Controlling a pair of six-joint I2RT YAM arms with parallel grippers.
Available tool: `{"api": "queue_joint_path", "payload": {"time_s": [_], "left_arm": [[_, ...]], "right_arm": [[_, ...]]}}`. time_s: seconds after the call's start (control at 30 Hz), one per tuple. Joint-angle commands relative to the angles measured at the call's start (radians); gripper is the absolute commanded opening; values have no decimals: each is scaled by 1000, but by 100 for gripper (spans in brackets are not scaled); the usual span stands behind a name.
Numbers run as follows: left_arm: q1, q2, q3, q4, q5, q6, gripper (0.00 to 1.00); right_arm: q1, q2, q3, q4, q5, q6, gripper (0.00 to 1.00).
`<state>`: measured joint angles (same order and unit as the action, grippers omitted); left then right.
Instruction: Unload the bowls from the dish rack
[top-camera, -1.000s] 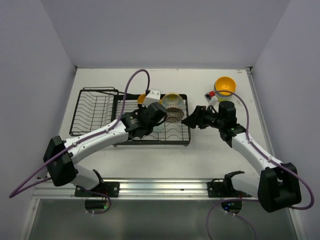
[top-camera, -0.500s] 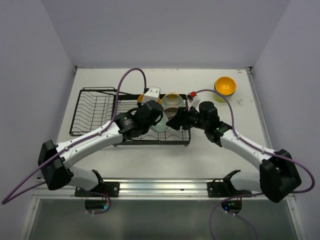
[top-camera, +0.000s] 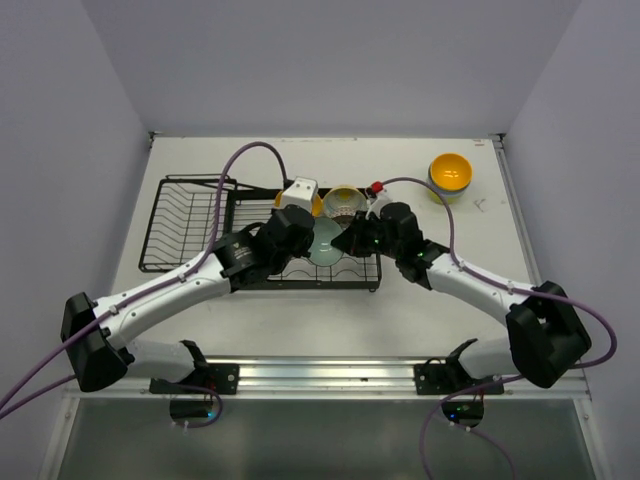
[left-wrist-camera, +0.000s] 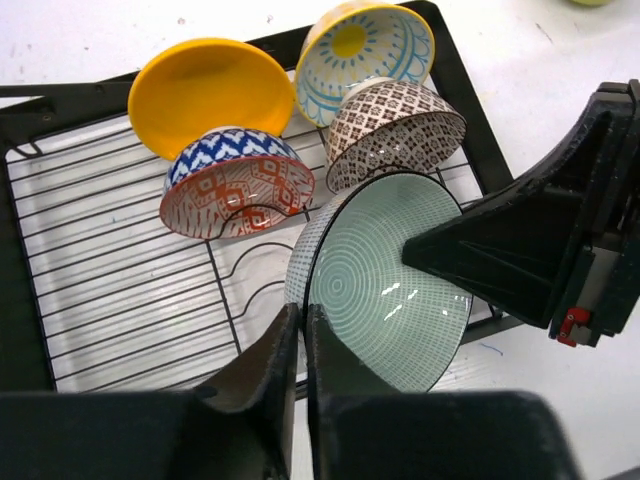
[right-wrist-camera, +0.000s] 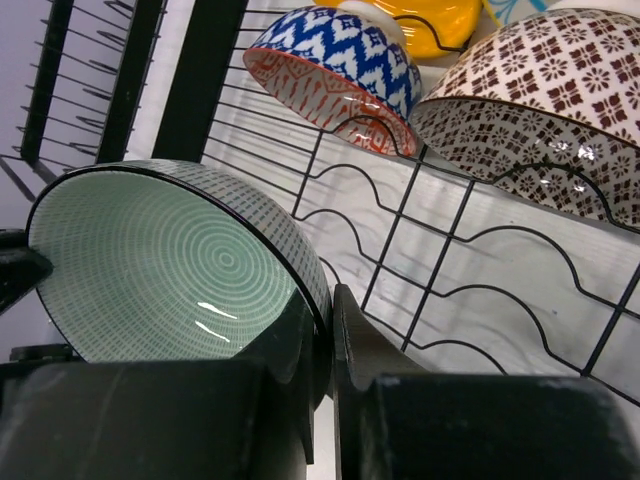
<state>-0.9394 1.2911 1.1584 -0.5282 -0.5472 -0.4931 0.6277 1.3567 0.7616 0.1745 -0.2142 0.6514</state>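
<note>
Teal bowl (top-camera: 327, 243) hangs over the rack's (top-camera: 190, 225) 3 o'clock half. Left wrist: the left gripper (left-wrist-camera: 303, 320) pinches its rim at 8 o'clock. Right wrist: the right gripper (right-wrist-camera: 322, 305) clamps the rim at 4 o'clock. Probably a handover; next, the left gripper must release.

**Right arm crosses to the rack; second grip on the teal bowl**

A second ago the right arm (top-camera: 470, 285) sat out toward the orange-yellow bowl (top-camera: 450, 172), jaws spread wide. Since then it has swung left over the dish rack (top-camera: 300, 286). The right gripper (right-wrist-camera: 322, 330) has now clamped onto the rim of the pale teal bowl (right-wrist-camera: 170, 265). The left arm (top-camera: 170, 290) has stretched further out, its shoulder end shifted left. The left gripper (left-wrist-camera: 302, 330) has carried the bowl a little right and farther back, face tipped more to the overhead camera. The bowl now hangs between both grippers.
</note>
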Motion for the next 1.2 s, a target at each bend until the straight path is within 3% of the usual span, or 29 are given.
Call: {"api": "queue_joint_path", "payload": {"time_s": [0.0, 0.03, 0.07, 0.17, 0.27, 0.37, 0.53, 0.73, 1.03, 1.17], "left_arm": [[8, -32, -11, 103, -5, 39, 14], [8, -35, -9, 96, -14, 63, 20], [8, -41, -8, 94, -19, 74, 37], [10, -64, 10, 80, -45, 129, 71], [10, -84, 43, 73, -80, 186, 89], [10, -96, 64, 74, -131, 251, 97], [10, -142, 2, 163, -308, 411, 100], [10, -303, -219, 376, -359, 522, 100], [10, -437, -381, 575, -491, 608, 100], [10, -470, -394, 589, -504, 614, 100]], "right_arm": [[20, -50, 42, 4, 19, -1, 0], [20, -60, 44, -7, 32, -1, 0], [20, -64, 44, -15, 30, 1, 0], [17, -85, 51, -46, 48, -15, 0], [3, -113, 77, -118, 94, -48, 0], [-57, -154, 84, -170, 104, -64, 0], [-262, -235, 50, -285, 96, -65, 0], [-503, -321, 19, -434, 198, -119, 0], [-707, -185, -25, -468, 191, -173, 0], [-784, -95, -42, -429, 150, -147, 0]]}}
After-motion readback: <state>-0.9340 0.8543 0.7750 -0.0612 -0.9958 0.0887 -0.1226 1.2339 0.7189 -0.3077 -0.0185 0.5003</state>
